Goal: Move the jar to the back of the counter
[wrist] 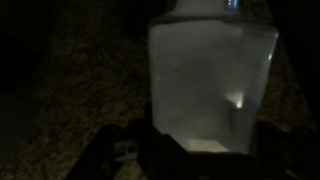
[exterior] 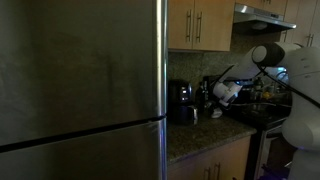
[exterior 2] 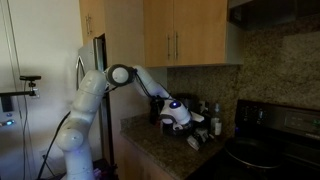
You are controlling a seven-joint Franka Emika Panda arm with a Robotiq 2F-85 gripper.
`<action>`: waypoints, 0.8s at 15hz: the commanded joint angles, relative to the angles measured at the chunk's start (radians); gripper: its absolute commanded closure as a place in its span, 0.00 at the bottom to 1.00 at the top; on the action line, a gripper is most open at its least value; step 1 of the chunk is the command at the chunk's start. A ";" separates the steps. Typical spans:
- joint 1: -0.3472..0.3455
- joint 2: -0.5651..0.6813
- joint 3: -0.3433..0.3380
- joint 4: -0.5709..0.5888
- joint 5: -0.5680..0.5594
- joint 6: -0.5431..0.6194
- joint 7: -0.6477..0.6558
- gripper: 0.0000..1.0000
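The jar (wrist: pixel 210 80), whitish and translucent, fills the middle of the wrist view between my dark fingers. My gripper (wrist: pixel 205 142) is closed on its lower sides. In both exterior views the gripper (exterior: pixel 219 106) (exterior 2: pixel 189 132) points down over the dark speckled counter (exterior: pixel 200 136) (exterior 2: pixel 158 152), with the small whitish jar (exterior: pixel 216 113) (exterior 2: pixel 196 143) at its tip. I cannot tell whether the jar touches the counter.
A black coffee maker (exterior: pixel 182 102) stands against the wall beside the gripper. Dark-capped bottles (exterior 2: pixel 214 120) stand close behind the jar. The black stove top (exterior 2: pixel 268 150) adjoins the counter. A steel fridge (exterior: pixel 80 90) bounds the counter's other end. Wooden cabinets (exterior 2: pixel 185 40) hang overhead.
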State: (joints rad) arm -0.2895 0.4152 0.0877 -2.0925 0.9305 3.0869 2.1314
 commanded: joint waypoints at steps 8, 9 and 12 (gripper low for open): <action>-0.462 0.141 0.576 0.211 0.148 0.337 -0.386 0.56; -0.534 0.175 0.650 0.205 0.085 0.376 -0.381 0.56; -0.555 0.163 0.657 0.155 0.035 0.374 -0.334 0.56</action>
State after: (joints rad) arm -0.8496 0.5808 0.7498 -1.9387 0.9619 3.4631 1.7974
